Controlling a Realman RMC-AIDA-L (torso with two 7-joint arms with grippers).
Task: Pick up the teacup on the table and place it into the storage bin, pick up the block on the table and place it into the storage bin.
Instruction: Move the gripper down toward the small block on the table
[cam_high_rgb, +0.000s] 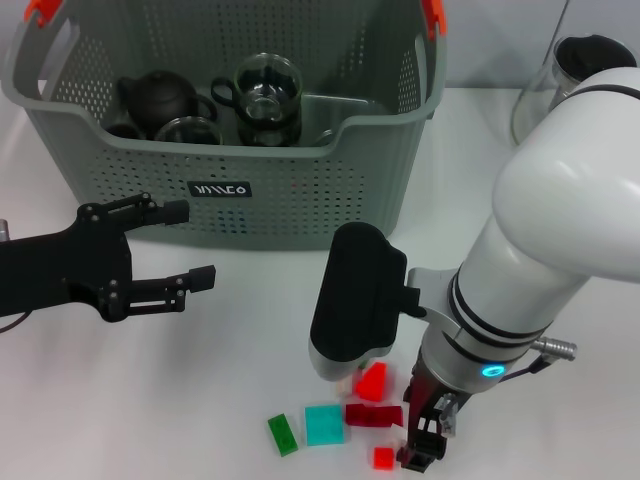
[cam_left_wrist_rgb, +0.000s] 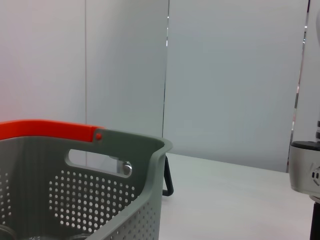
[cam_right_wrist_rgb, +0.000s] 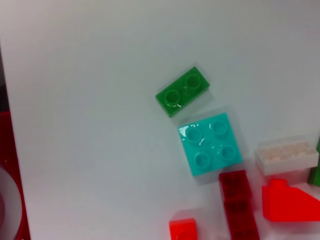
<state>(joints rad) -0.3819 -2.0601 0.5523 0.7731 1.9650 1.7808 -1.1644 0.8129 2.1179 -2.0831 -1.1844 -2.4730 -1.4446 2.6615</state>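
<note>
The grey-green storage bin (cam_high_rgb: 300, 170) stands at the back of the table, and its rim with an orange-red handle clip fills the lower part of the left wrist view (cam_left_wrist_rgb: 125, 200). Inside it stand a glass teacup (cam_high_rgb: 268, 95) with a black handle, a second glass cup (cam_high_rgb: 188, 130) and a dark teapot (cam_high_rgb: 158, 98). My left gripper (cam_high_rgb: 195, 243) hangs open and empty in front of the bin's left half. Low at the front right, my right gripper (cam_high_rgb: 425, 440) is just right of a cluster of blocks: green (cam_right_wrist_rgb: 182, 91), teal (cam_right_wrist_rgb: 210, 143), dark red (cam_right_wrist_rgb: 240, 202), a red wedge (cam_right_wrist_rgb: 290, 202) and a small red one (cam_right_wrist_rgb: 183, 230).
A whitish block (cam_right_wrist_rgb: 286, 155) lies beside the red wedge. A glass pitcher (cam_high_rgb: 560, 80) stands at the back right, behind my right arm's white elbow (cam_high_rgb: 570, 210). The white table (cam_high_rgb: 200, 400) spreads between the left gripper and the blocks.
</note>
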